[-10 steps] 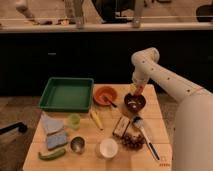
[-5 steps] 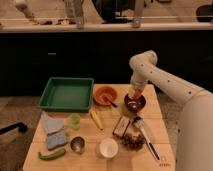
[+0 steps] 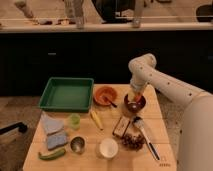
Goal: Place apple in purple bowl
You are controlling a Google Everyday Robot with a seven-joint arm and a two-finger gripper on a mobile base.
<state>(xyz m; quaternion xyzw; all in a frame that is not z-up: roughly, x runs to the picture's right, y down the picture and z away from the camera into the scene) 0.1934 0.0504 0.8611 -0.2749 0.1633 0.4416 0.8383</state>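
Observation:
The purple bowl (image 3: pixel 136 105) stands on the wooden table, right of the orange bowl. My gripper (image 3: pixel 134 97) hangs straight down from the white arm, right above the bowl's opening and nearly touching it. A small orange-red shape, the apple (image 3: pixel 132 96), shows at the gripper's tip just over the bowl's inside. The gripper hides most of the bowl's interior.
Around the bowl are an orange bowl (image 3: pixel 105 94) with a dark utensil, a green tray (image 3: pixel 66 94), a banana (image 3: pixel 96 120), a white cup (image 3: pixel 108 147), a metal cup (image 3: pixel 77 144), a grape cluster (image 3: pixel 132 141), a brown packet (image 3: pixel 121 127) and a long utensil (image 3: pixel 146 135).
The arm has bent lower and shifted a little left, bringing the gripper down closer over the purple bowl.

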